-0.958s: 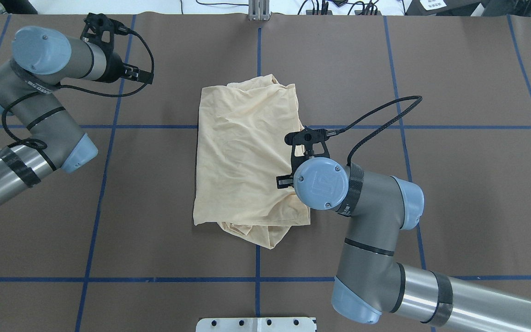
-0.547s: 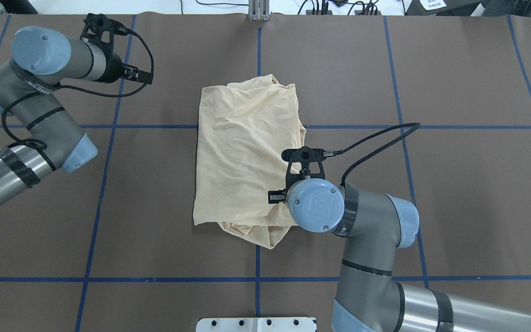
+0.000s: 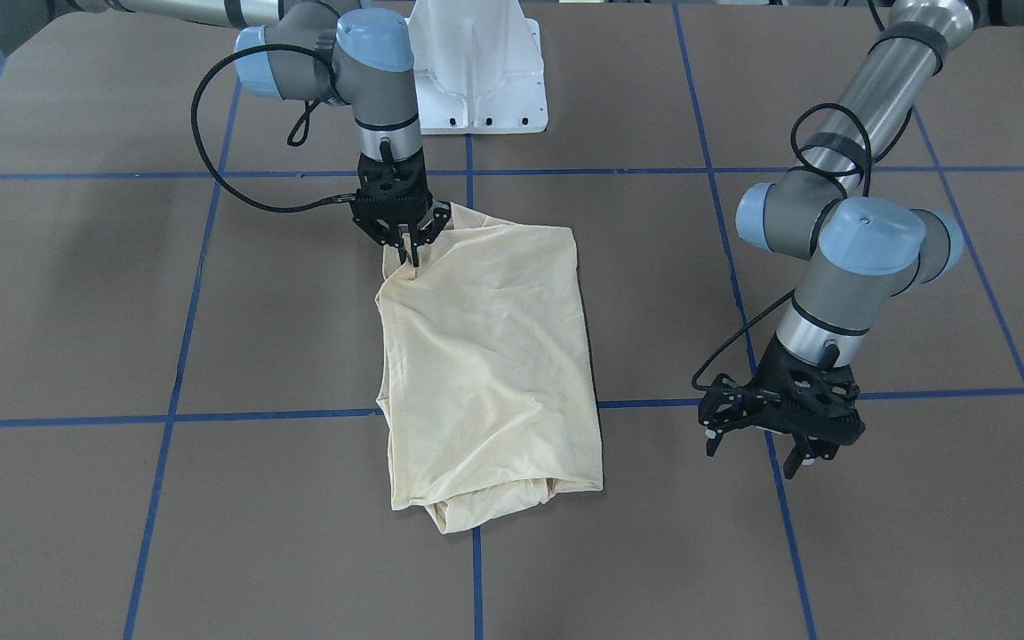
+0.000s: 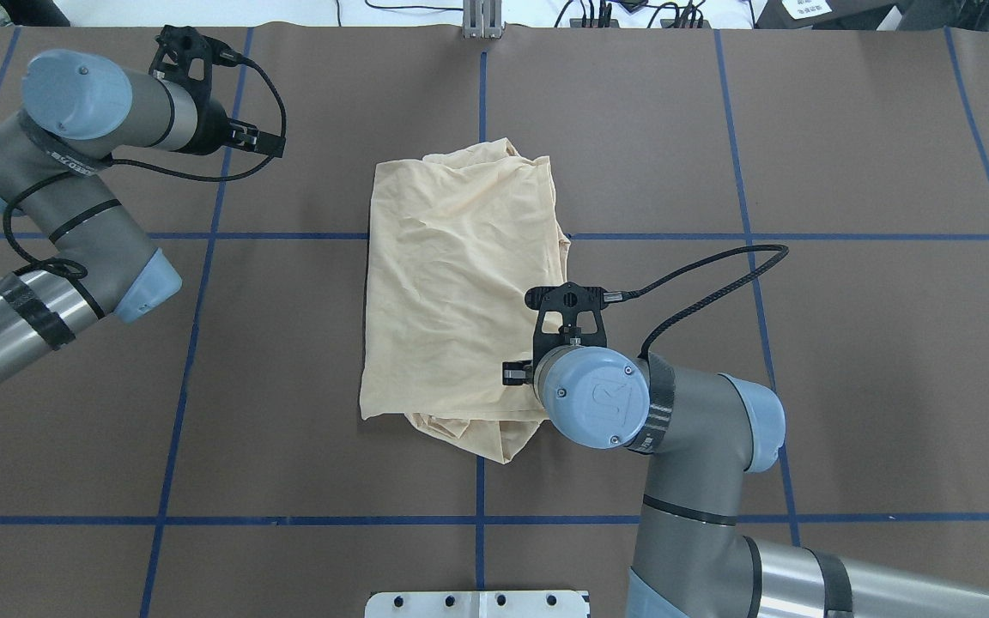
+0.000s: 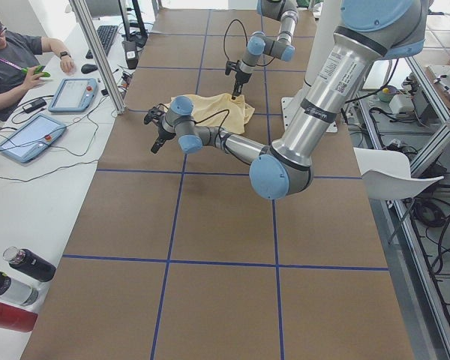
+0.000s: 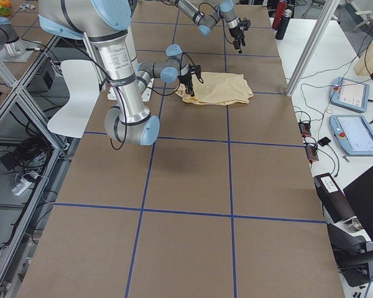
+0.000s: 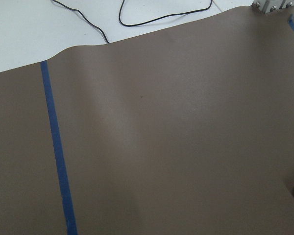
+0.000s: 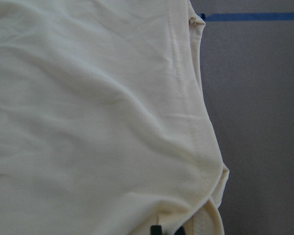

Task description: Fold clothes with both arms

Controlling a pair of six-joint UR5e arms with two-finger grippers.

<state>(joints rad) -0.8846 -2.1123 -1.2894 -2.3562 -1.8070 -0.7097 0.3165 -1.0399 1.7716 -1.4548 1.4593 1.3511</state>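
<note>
Seen from overhead, the right gripper [image 3: 407,255] has slid to the 5 o'clock corner of the pale cream-yellow thin-fabric shirt [image 4: 460,283], part-folded mid-table, and now pinches its hem, seemingly ready to fold, while the left gripper [image 3: 765,444] hangs splayed at 10 o'clock.

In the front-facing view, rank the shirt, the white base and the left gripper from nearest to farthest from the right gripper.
1. shirt: its corner is at the tips of the right gripper.
2. white base: behind it, on the robot's side.
3. left gripper: far off on the view's right.
</note>
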